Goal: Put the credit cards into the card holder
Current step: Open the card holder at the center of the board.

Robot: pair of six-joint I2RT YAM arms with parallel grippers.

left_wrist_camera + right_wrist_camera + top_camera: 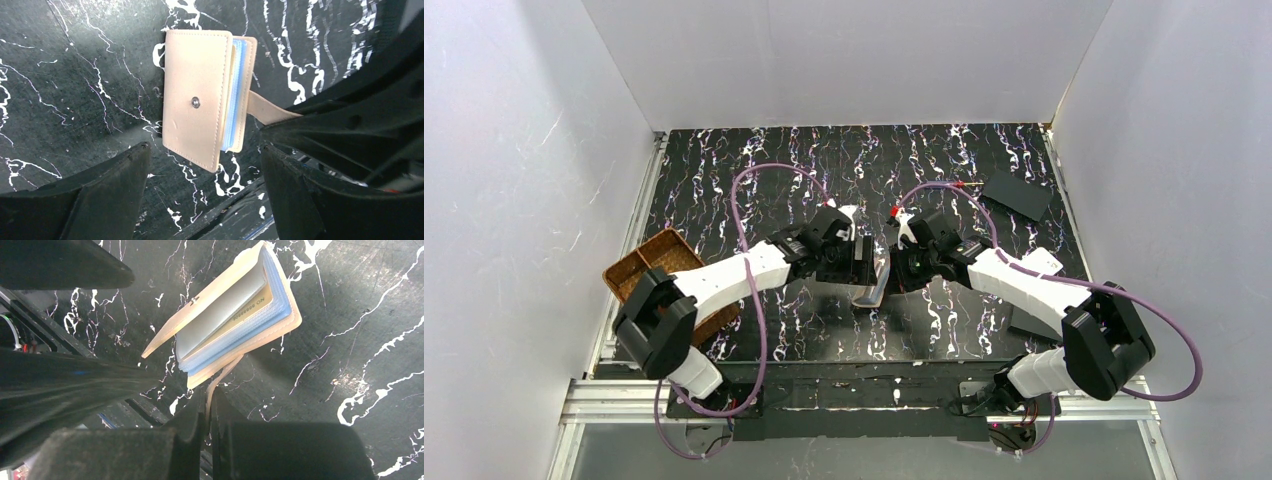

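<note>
Black marbled tabletop (964,170) is seen behind the card holder (200,95), held ajar with a gold card (240,315) inside, its snap tab (220,377) pinched by the closed right gripper (209,405), its long axis pointing the same way as the left gripper's (202,147) spread fingers.

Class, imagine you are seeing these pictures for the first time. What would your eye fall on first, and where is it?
A cream wallet is at the middle of the marbled black table. It is half open on pale blue sleeves and a gold card, and the right hand pinches it by its strap. The left hand faces it, open. A woven tray sits at the table's left edge.
</note>
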